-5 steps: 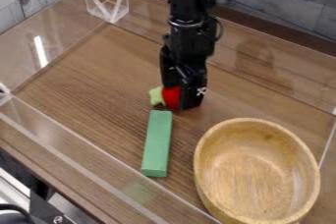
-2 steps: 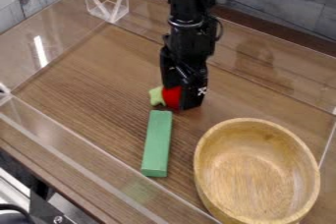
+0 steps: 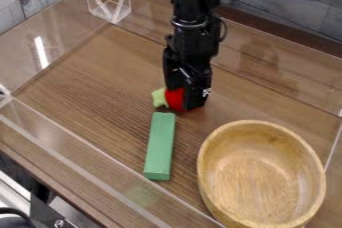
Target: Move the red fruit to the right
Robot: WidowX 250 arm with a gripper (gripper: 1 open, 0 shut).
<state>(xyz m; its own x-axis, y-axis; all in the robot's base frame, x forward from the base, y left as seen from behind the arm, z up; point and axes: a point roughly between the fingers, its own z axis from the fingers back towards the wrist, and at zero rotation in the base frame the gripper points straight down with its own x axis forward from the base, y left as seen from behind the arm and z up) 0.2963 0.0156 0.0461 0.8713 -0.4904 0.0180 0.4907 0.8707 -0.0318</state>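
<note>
Low over the red fruit (image 3: pixel 178 97), gripper (image 3: pixel 185 96) is starting to open around it though the black fingers hide real contact, so leave it on the table and lift away, clearing the green block (image 3: pixel 162 144) just below the fingers and the wooden bowl (image 3: pixel 261 172) beyond.

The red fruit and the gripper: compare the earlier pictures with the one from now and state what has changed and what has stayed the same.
The gripper's right finger has shifted slightly up and outward, showing a little more of the red fruit. The gripper stays lowered over the red fruit, which sits at the same spot on the table with its green leaf to the left. Whether the fingers grip it cannot be told. The green block and the wooden bowl have not moved.
</note>
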